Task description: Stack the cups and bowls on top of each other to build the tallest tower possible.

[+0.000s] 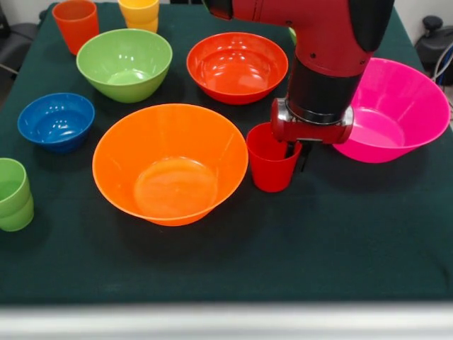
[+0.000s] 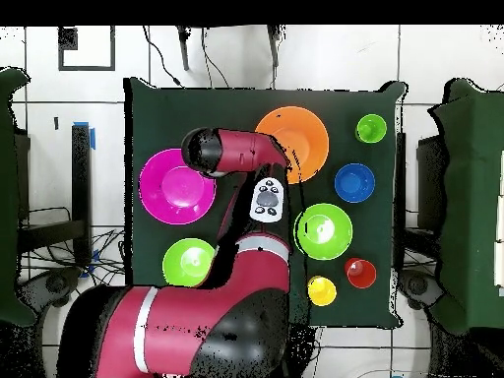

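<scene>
one glossy tapered red cup clamped at its rim by the hand.

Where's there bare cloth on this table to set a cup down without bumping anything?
The widest free patch is the near strip of green cloth, in front of the large orange bowl and red cup. A smaller one lies between the blue bowl and the light green cup. Around the gripper and pink bowl it is crowded.
</scene>
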### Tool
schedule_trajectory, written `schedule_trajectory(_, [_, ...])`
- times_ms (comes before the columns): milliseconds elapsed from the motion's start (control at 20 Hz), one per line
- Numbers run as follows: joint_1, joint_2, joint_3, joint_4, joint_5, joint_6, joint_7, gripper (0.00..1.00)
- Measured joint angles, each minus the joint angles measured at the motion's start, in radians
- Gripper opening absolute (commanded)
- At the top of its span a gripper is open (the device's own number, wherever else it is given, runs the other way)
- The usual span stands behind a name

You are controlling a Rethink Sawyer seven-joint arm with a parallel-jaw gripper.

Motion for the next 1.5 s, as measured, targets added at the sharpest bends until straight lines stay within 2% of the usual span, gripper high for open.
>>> schedule_trajectory(700, [0.028,0.002,-0.023,-0.019,0.000,0.115,0.000,0.00])
schedule_trajectory(1050, [0.037,-0.037,-0.033,-0.020,0.000,0.220,0.000,0.00])
schedule_trajectory(1500, [0.032,-0.097,-0.034,-0.021,0.000,0.261,0.000,0.00])
